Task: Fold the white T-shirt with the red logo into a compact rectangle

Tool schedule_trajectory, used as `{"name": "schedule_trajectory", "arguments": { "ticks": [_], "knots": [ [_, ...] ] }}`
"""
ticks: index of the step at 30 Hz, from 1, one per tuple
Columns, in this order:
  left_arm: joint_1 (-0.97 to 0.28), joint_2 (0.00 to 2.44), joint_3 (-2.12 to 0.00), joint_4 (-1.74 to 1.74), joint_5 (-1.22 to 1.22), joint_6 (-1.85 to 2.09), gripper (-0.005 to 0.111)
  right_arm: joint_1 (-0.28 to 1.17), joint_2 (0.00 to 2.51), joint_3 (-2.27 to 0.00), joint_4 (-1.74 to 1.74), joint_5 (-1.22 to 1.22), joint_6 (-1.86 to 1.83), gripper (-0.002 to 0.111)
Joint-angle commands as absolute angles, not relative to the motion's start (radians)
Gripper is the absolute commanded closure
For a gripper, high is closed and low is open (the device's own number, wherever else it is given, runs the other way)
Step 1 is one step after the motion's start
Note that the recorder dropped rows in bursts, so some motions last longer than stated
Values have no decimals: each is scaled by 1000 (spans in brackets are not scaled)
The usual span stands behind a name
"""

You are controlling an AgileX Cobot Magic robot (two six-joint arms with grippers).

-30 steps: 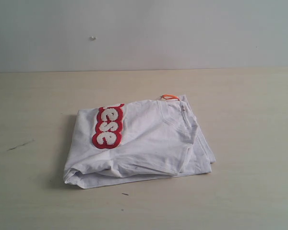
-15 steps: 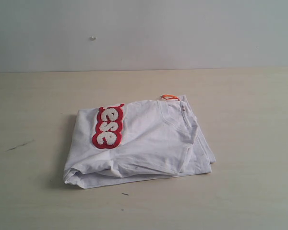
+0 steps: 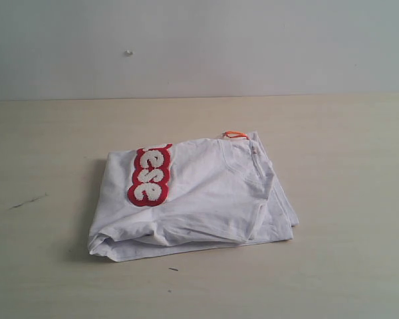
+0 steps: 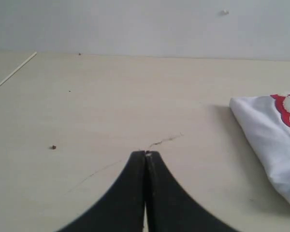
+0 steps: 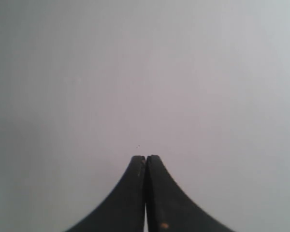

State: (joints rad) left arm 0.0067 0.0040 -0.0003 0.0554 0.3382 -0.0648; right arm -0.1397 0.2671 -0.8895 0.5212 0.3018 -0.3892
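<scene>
You have the white T-shirt (image 3: 199, 199) lying just left of centre in the exterior view, in the middle band of the frame, on the pale wooden table (image 3: 346, 266). It is folded into a rough, layered rectangle, not a crisp one. The lower left corner bulges in a rounded roll, and along the right side the under layers stick out past the top layer. The red logo (image 3: 149, 176) sits on the top layer toward the upper left of the bundle, running top to bottom in the frame. You can read only the letters "ese" (the rest goes out of sight at the far fold). The orange neck tag (image 3: 235, 134) peeks out at the upper right edge of the bundle. A small dark speck (image 3: 173, 269) lies on the table just below the shirt's near edge.

Your left gripper (image 4: 145, 154) has its two black fingers pressed together with nothing between them. Its wrist camera looks over bare table, with a thin dark scratch (image 4: 164, 141) just past the fingertips. A corner of the shirt, showing a bit of the red border, lies well apart from the fingers. Your right gripper (image 5: 145, 157) is likewise drawn together on nothing, its tips touching. Its camera sees only a plain grey surface beyond them, so you cannot tell from it where this gripper stands relative to the shirt.
</scene>
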Motion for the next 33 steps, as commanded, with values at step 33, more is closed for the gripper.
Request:
{"name": "schedule_trajectory", "arguments": {
  "ticks": [33],
  "knots": [
    [1, 0, 0, 59, 335, -62, 107, -139, 96, -786, 269, 187, -398, 108]
  ]
}}
